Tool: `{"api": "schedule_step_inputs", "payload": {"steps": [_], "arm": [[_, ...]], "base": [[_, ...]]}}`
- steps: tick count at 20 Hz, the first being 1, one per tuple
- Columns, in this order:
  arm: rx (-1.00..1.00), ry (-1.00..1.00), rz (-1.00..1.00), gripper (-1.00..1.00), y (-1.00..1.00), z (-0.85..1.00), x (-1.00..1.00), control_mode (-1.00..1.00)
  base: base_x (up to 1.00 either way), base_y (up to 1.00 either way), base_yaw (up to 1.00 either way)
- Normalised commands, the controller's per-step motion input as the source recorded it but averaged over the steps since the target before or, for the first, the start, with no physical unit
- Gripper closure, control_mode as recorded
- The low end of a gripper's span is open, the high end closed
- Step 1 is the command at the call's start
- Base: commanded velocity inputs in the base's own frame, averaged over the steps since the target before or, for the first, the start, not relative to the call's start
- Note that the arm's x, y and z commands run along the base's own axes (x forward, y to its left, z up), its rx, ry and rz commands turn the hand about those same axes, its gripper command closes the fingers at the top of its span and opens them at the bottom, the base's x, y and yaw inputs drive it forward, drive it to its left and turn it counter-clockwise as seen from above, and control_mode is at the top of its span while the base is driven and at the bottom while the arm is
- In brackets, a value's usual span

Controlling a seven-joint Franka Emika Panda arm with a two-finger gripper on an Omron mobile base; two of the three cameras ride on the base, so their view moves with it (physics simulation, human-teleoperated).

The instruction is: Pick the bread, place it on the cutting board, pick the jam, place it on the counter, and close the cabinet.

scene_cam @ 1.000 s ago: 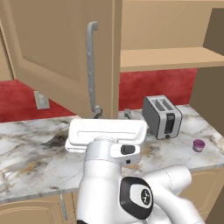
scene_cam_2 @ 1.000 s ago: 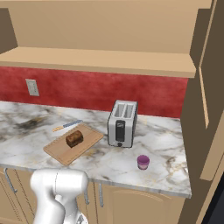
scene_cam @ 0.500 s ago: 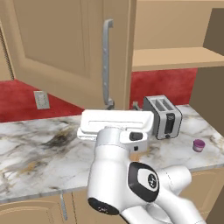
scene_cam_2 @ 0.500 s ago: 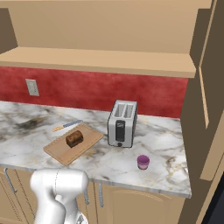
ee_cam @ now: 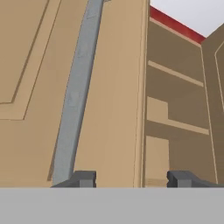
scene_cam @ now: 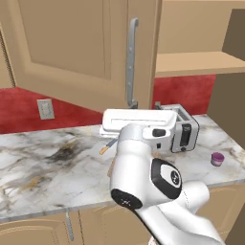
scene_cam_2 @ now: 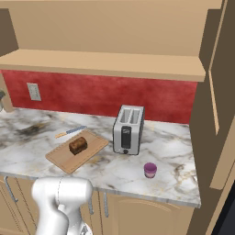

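Jaws: open, tips [ee_cam: 86, 178] wide apart. In hand view the door's free edge runs up between them; they pinch nothing.
Cabinet [scene_cam: 72, 48]: door stands ajar, swung out over the bench. Long silver handle [scene_cam: 131, 62] upright near the door's free edge, just above my arm. In hand view the handle [ee_cam: 76, 100] runs up beside one tip.
Cabinet inside: bare tan shelves [ee_cam: 175, 122] seen past the door edge in hand view; can't see any contents from here.
Open shelf [scene_cam_2: 105, 62]: tan plank above the red back wall.
Board [scene_cam_2: 59, 158]: flat on the bench, left of the toaster, set at an angle.
Bread [scene_cam_2: 78, 145]: lying on the board, abt the middle.
Knife [scene_cam_2: 71, 132]: on the bench just behind the board, orange grip to the left.
Toaster [scene_cam_2: 128, 129]: upright on the bench, right of the board, not touching it.
Jam [scene_cam_2: 150, 170]: upright on the bench, lid on, in front & right of the toaster, near the front edge, well apart from the board.
Bench [scene_cam_2: 174, 151]: marble, carries board, toaster, knife, jam.
Socket [scene_cam_2: 33, 91]: on the red wall, left end.
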Motion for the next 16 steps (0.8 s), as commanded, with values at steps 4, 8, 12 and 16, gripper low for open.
{"api": "schedule_step_inputs", "payload": {"steps": [4,8,12,16], "arm": [[0.0,-0.01,0.0,-1.0,-0.29,-0.02,0.44,-1.0],[0.0,-0.02,0.0,-1.0,-0.26,-0.02,0.41,-1.0],[0.0,-0.02,0.0,-1.0,-0.26,-0.01,0.41,-1.0],[0.0,-0.01,0.0,-1.0,-0.15,-0.03,0.44,-1.0]], "base": [[0.0,0.0,0.0],[0.0,0.0,0.0],[0.0,0.0,0.0],[0.0,0.0,0.0]]}}
